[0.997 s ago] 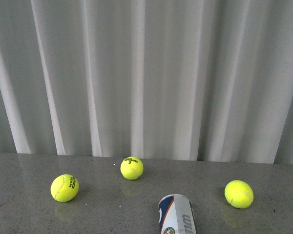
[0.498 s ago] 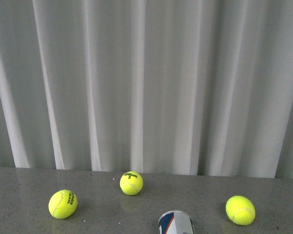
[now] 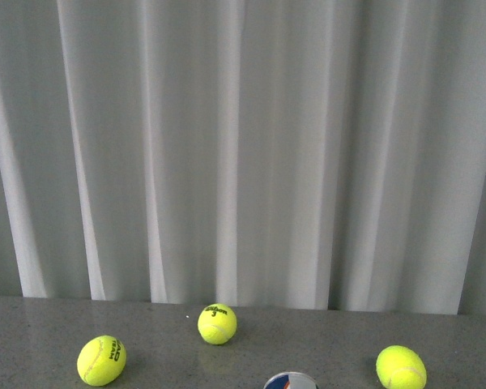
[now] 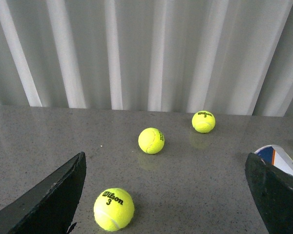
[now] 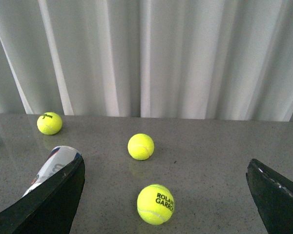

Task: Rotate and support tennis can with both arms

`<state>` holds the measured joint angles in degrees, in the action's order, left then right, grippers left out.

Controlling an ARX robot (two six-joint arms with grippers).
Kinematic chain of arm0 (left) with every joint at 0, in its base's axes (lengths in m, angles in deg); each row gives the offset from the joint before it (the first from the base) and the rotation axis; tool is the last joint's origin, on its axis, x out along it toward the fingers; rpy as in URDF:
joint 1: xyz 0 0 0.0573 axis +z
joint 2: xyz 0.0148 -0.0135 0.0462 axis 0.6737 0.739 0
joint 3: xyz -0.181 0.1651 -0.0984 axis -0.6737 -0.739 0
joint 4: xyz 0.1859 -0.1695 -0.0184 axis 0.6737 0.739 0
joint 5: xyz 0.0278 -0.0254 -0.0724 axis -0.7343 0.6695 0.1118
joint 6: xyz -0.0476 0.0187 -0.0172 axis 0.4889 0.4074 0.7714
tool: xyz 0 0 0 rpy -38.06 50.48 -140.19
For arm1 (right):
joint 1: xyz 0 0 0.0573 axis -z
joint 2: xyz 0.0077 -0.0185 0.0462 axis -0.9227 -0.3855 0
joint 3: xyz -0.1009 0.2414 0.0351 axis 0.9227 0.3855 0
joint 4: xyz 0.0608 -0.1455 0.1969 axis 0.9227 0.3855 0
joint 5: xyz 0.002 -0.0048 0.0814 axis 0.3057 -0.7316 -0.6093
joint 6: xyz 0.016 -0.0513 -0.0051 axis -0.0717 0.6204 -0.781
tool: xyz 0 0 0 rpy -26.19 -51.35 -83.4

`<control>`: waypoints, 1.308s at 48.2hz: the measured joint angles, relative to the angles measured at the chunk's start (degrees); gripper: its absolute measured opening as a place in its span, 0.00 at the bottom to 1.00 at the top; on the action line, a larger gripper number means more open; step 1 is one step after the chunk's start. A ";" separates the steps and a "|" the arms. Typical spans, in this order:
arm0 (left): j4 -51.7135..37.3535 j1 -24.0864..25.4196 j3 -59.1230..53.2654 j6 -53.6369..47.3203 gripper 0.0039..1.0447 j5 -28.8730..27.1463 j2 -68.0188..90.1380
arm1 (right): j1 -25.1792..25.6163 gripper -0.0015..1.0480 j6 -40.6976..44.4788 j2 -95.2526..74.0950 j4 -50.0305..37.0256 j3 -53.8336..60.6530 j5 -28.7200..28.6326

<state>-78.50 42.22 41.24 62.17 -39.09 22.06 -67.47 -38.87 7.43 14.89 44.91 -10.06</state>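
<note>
The can (image 3: 291, 381) lies on the bench (image 3: 32, 340), lower centre edge of front view. Left jaws apart, empty; right jaws apart, empty.

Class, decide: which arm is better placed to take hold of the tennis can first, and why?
Probably the right. The tennis can lies close beside one finger of the open right pincer, with much of its length showing. The open left pincer sees only its end at the picture's edge.
</note>
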 joint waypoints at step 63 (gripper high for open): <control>0.00 0.00 0.00 0.00 0.94 -0.02 -0.02 | -18.12 0.93 -15.28 -106.64 3.87 -55.56 -8.48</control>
<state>-78.50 42.22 41.24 62.17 -39.11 22.04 -85.59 -54.15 -99.21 18.76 -10.65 -18.54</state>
